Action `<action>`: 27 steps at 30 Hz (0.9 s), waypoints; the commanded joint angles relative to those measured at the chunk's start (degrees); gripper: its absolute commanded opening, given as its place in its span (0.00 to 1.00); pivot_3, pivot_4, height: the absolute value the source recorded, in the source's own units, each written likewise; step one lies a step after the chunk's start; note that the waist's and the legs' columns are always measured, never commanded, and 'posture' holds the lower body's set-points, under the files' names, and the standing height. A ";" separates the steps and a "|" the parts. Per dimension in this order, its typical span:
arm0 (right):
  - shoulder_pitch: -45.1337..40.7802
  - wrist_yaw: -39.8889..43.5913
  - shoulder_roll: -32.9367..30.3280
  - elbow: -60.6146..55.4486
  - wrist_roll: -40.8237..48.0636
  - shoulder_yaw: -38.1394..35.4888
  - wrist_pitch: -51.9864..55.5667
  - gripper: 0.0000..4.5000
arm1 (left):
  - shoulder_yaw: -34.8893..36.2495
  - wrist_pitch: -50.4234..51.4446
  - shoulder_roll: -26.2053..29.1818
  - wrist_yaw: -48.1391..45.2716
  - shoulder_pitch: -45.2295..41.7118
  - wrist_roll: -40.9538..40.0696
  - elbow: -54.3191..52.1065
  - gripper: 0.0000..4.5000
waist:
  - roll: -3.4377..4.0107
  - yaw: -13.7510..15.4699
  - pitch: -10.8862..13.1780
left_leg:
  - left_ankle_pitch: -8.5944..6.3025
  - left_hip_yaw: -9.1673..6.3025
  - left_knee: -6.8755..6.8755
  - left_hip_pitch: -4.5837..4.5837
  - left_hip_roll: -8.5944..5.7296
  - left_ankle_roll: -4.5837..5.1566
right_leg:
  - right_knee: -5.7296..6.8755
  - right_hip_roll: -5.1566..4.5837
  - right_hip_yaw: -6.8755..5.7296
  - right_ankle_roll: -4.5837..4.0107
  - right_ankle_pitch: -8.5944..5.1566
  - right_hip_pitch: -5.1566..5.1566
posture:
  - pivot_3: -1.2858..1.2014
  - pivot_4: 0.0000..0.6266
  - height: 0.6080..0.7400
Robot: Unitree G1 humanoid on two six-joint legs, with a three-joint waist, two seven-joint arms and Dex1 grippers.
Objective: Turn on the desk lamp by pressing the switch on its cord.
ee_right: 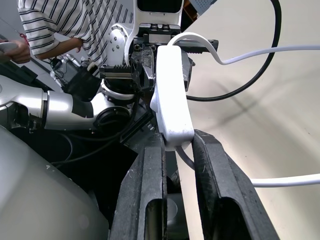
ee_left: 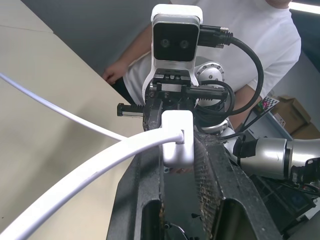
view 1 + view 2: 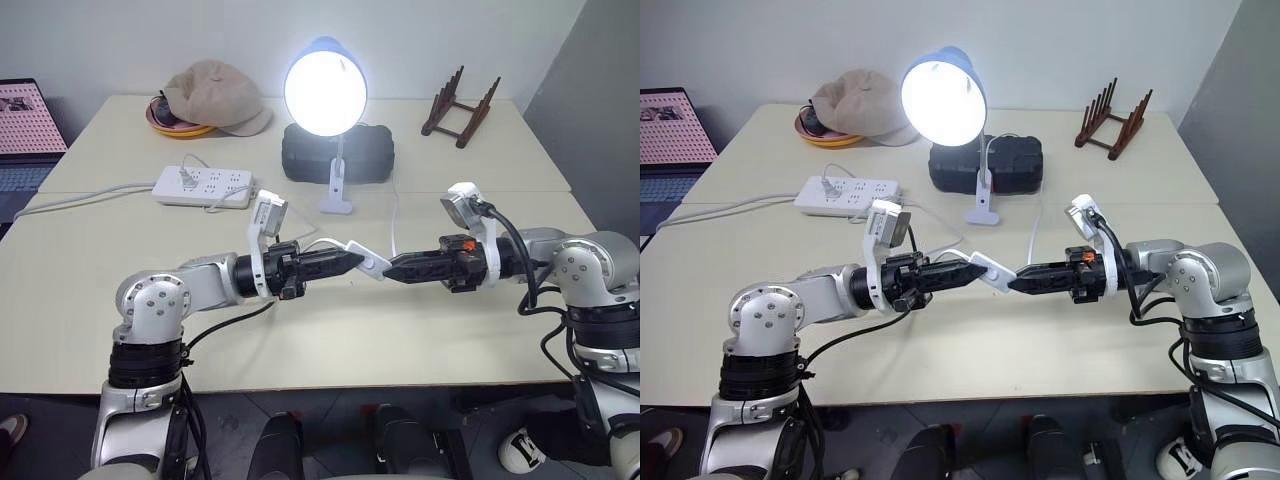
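The desk lamp (image 3: 325, 92) stands at the table's middle back on its white clip base (image 3: 336, 190), and its bulb glows bright. Its thin white cord (image 3: 1032, 232) runs forward to the small white switch (image 3: 370, 260), which is held above the table between both arms. My left gripper (image 3: 352, 262) comes in from the left and is shut on one end of the switch (image 2: 177, 137). From the right, my right gripper (image 3: 392, 268) is shut on the other end (image 1: 172, 95). The two grippers point at each other, tips nearly touching.
A white power strip (image 3: 203, 186) lies at the back left with its cable trailing left. Behind it, a beige cap (image 3: 215, 97) rests on an orange plate. A black case (image 3: 338, 152) sits behind the lamp, and a wooden rack (image 3: 460, 105) at the back right. People stand beside the table (image 2: 260, 45).
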 commanded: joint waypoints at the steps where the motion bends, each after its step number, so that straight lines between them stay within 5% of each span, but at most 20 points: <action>1: -0.87 -0.42 0.04 -2.15 -0.44 -0.19 -3.60 0.08 | 0.59 -1.35 1.42 1.14 3.15 1.38 -3.42 0.26 | 0.00 -0.09 0.00 | 0.00 0.00 0.00 0.00 0.00 0.00 | -0.01 0.00 0.00 0.00 0.00 0.00 | 0.52 0.24 1.00; 12: -9.98 1.15 4.37 13.47 -7.68 2.51 -14.41 0.08 | 5.88 -5.58 0.44 6.54 12.16 -1.04 -8.86 0.75 | 0.00 -0.17 0.00 | 0.00 0.09 -0.05 -0.02 0.00 0.00 | -0.07 -0.03 0.06 -0.25 -0.14 -0.04 | 0.52 0.24 1.00; 17: -15.76 -3.00 6.77 28.35 -21.42 6.98 -30.54 0.08 | 9.61 -7.48 7.65 6.56 16.71 2.06 -16.17 0.98 | -0.04 -0.43 0.03 | 0.00 0.07 -0.09 0.01 0.05 -0.01 | -0.04 0.02 0.05 -0.27 -0.15 -0.11 | 0.52 0.24 1.00; 21: -17.30 -5.54 7.67 39.34 -32.80 11.65 -46.17 0.08 | 9.67 -12.66 13.27 6.77 20.21 9.78 -22.01 0.99 | -0.04 -0.24 0.03 | -0.01 0.12 -0.15 -0.01 0.02 -0.02 | -0.12 -0.03 0.07 -0.30 -0.17 -0.11 | 0.52 0.24 1.00; 27: -15.74 -2.41 9.22 44.38 -41.08 15.98 -58.38 0.08 | -0.03 -26.38 21.26 1.73 16.69 29.21 -19.57 0.99 | 0.00 0.12 0.06 | -0.02 0.15 -0.15 -0.16 -0.01 -0.05 | -0.22 -0.06 0.07 -0.29 -0.16 -0.17 | 0.52 0.24 1.00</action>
